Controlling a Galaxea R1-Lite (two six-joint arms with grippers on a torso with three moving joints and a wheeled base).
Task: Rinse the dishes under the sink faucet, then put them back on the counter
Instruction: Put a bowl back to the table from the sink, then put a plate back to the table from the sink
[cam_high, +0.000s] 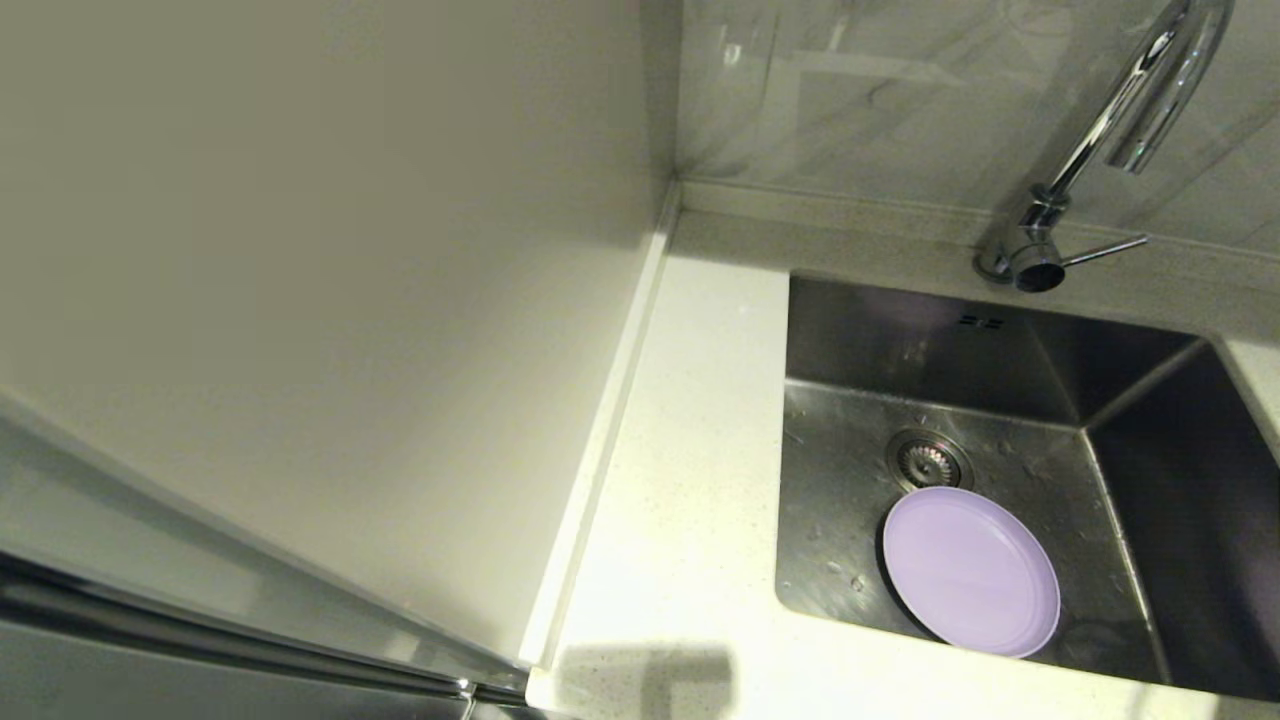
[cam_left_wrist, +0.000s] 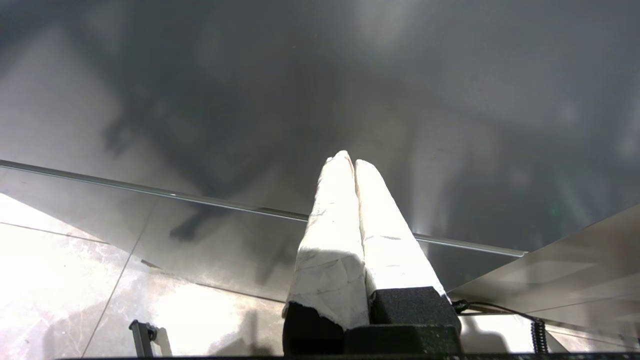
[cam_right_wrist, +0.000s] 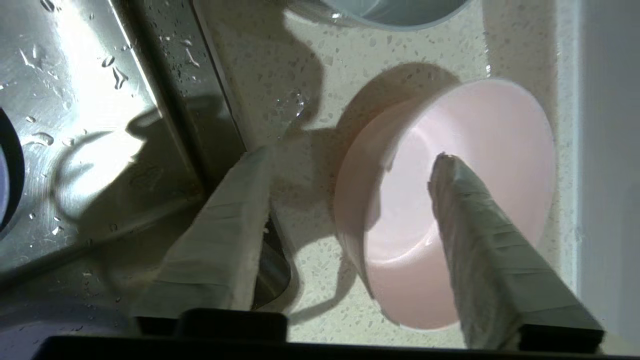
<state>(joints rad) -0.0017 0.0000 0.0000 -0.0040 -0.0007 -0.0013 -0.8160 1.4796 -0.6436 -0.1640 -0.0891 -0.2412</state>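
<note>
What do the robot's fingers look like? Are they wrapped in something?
Yes. The left gripper has two long, tapering fingers wrapped in wrinkled white tape, set in black blocks, with a thin black cable beside them. The right gripper has the same pointed, white-taped fingers on a black base.

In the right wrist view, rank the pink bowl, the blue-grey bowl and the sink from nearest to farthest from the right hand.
1. Pink bowl: on the counter, its rim between the open fingers of the right hand, one fingertip over its hollow.
2. Sink: its edge runs beneath the other finger.
3. Blue-grey bowl: on the counter beyond the fingertips.
</note>
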